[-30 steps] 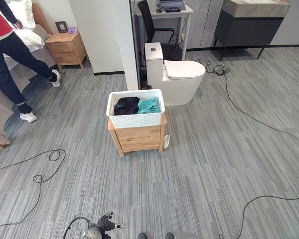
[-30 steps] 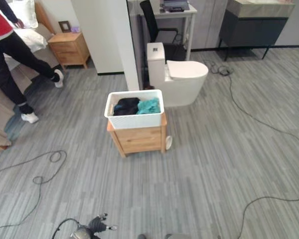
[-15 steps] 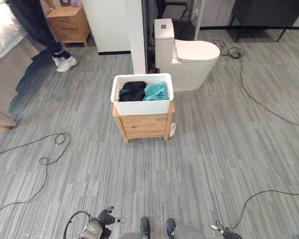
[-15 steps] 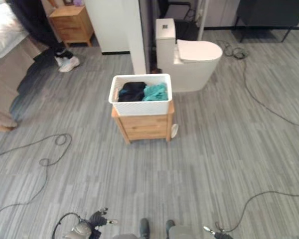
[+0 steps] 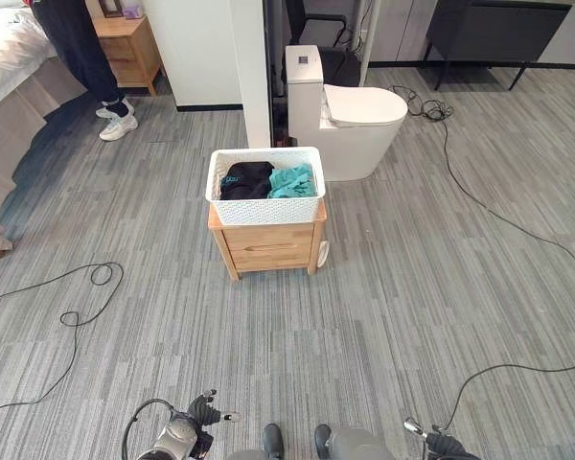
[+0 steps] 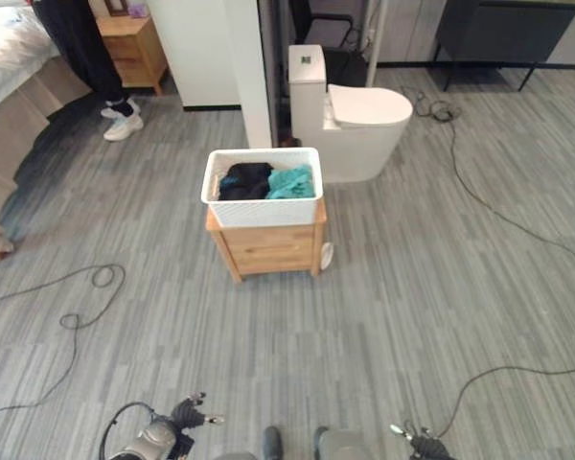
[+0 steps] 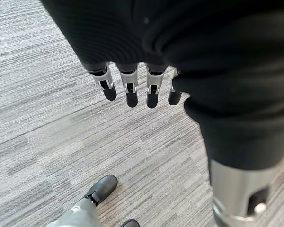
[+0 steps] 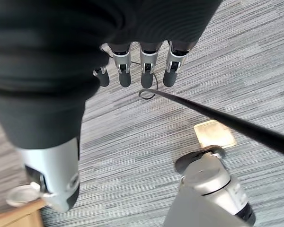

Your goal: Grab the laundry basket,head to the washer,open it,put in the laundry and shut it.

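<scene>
A white laundry basket [image 5: 265, 210] stands on a small wooden cabinet [image 5: 268, 247] in the middle of the floor, some way ahead of me. It holds a black garment [image 5: 244, 179] and a teal one [image 5: 292, 180]. My left hand [image 5: 203, 414] hangs low at the lower left, far from the basket. In the left wrist view its fingers [image 7: 130, 90] are straight and hold nothing. My right hand [image 5: 431, 443] hangs at the lower right. There too the fingers [image 8: 146, 71] are straight and empty over the floor.
A white toilet [image 5: 359, 120] stands just behind the basket, beside a white partition wall [image 5: 249, 67]. A person's legs [image 5: 81, 57] stand at the far left by a bed [image 5: 10, 67] and a bedside table [image 5: 125, 43]. Cables [image 5: 77, 316] lie on the floor left and right [image 5: 517, 240].
The camera has moved, so the whole picture has shifted. The person has walked from the left toward the far bedside table. The basket has stayed on its cabinet.
</scene>
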Robot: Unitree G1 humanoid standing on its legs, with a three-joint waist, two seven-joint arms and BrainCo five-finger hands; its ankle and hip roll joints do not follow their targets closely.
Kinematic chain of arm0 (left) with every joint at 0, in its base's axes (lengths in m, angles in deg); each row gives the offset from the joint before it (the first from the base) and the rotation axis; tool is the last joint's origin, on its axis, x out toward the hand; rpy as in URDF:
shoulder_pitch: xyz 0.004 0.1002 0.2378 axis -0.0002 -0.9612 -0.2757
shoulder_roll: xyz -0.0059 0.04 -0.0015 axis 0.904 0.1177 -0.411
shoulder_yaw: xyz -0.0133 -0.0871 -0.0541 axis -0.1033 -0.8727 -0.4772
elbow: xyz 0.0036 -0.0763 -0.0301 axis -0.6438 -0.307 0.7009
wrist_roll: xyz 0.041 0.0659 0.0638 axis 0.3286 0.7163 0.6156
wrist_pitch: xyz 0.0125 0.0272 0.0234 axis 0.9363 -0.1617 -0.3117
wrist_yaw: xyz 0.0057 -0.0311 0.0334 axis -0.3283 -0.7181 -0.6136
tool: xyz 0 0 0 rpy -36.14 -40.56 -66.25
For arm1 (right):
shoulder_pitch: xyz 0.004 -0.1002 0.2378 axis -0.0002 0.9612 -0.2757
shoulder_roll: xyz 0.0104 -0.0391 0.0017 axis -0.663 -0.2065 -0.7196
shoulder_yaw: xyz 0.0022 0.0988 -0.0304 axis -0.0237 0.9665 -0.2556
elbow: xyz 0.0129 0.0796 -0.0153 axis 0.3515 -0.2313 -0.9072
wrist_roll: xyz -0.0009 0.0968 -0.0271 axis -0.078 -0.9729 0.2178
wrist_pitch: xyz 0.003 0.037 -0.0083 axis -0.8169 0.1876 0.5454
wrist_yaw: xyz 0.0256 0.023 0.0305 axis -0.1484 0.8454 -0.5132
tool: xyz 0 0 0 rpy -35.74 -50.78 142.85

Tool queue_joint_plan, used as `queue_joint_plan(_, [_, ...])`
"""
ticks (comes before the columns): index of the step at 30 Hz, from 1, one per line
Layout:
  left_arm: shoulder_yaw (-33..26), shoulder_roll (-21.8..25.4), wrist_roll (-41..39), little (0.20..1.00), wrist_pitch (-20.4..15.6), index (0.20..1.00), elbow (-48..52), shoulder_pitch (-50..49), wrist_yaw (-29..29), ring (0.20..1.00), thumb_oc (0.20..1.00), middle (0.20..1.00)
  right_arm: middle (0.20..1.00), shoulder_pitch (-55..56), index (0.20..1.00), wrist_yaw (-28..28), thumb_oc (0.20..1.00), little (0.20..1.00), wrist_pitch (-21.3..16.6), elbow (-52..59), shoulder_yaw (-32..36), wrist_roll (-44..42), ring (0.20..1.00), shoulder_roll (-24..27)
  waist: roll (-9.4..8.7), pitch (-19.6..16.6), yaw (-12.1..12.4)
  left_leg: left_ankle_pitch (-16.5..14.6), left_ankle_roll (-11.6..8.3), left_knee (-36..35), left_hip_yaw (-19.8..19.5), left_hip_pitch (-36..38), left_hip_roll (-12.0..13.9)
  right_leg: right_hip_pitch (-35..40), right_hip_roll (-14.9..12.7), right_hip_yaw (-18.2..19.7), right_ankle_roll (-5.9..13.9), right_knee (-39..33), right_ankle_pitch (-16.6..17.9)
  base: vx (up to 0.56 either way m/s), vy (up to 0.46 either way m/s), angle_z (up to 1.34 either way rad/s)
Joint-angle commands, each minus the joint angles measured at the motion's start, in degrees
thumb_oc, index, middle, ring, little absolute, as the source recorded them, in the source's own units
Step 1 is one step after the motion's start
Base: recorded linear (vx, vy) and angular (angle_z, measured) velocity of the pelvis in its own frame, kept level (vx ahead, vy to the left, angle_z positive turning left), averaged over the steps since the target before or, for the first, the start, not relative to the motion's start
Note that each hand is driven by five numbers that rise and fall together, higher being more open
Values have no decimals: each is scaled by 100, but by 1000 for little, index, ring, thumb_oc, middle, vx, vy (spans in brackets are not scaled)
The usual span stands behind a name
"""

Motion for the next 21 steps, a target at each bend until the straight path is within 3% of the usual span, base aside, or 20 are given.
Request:
queue_joint_plan(1, [-88, 184, 75, 1000, -57, 1000, -57, 101, 8, 1000, 1000, 1000, 1000, 142, 1000, -239, 1000, 1000, -107, 8, 111, -559, 1000, 18, 10, 8, -129, -683, 9, 583, -278, 43, -278, -291, -406, 380, 545, -33, 627, 17, 42, 15])
queue_joint_plan(2, [-88, 184, 75, 1000, -57, 1000, -57, 101, 8, 1000, 1000, 1000, 1000, 142, 1000, -239, 1000, 1000, -107, 8, 111, -559, 1000, 18, 10, 8, -129, -683, 9, 583, -278, 43, -278, -291, -406, 380, 545, -33, 627, 78, 48, 21])
queue_joint_plan(3, [-21, 165, 197, 1000, -14, 1000, -79, 116, 59, 1000, 1000, 1000, 1000, 226, 1000, -216, 1000, 1000, -137, -102, 220, -660, 1000, 6, 35, 6, -233, -697, -1, 541, -435, 98, -343, -547, -82, 392, 449, -136, 564, 124, 49, 11])
queue_joint_plan(4, [-10, 176, 226, 1000, -5, 1000, -111, 123, 75, 1000, 1000, 1000, 1000, 235, 1000, -199, 1000, 1000, -117, -141, 252, -623, 1000, 15, 26, 1, -251, -712, -7, 521, -457, 125, -366, -635, -55, 315, 437, -304, 581, 166, 41, -1])
queue_joint_plan(7, [4, 172, 281, 1000, 3, 1000, -196, 117, 94, 1000, 1000, 1000, 1000, 191, 1000, -152, 1000, 1000, -92, -269, 258, -532, 1000, 39, 8, 19, -290, -812, -44, 509, -416, 190, -370, -857, -190, 27, 466, -852, 797, 103, -13, 19])
queue_joint_plan(9, [-29, 173, 304, 1000, 9, 1000, -251, 140, 74, 1000, 1000, 1000, 1000, 190, 1000, -135, 1000, 1000, -69, -374, 257, -440, 1000, 55, -52, 85, -387, -1008, -100, 657, -550, 364, -438, -1209, -304, 14, 603, -1487, 1178, 312, -46, 15])
queue_joint_plan(13, [-91, 135, 359, 1000, 12, 1000, -292, 121, 27, 1000, 1000, 1000, 1000, 275, 1000, -65, 1000, 1000, -44, -310, 272, -207, 1000, 91, -30, 89, -500, -1241, -185, 707, -719, 740, -425, -1381, -516, -253, 669, -2150, 1396, 311, -58, 34])
queue_joint_plan(18, [-105, 74, 386, 1000, 12, 1000, -300, 52, 60, 1000, 1000, 1000, 1000, 410, 1000, -128, 1000, 1000, -11, -315, 294, -21, 1000, 206, 8, -83, -619, -1259, -290, 708, -951, 1114, -399, -1343, -448, -363, 625, -2041, 1488, 313, -102, 17])
queue_joint_plan(21, [26, -20, 364, 1000, -2, 1000, -247, 122, 45, 1000, 1000, 1000, 1000, 591, 1000, -176, 1000, 1000, -22, -304, 358, -127, 1000, 332, 129, -255, -763, -1016, -561, 976, -1344, 1157, -298, -1186, -210, -48, 417, -1734, 1447, 333, -182, 77])
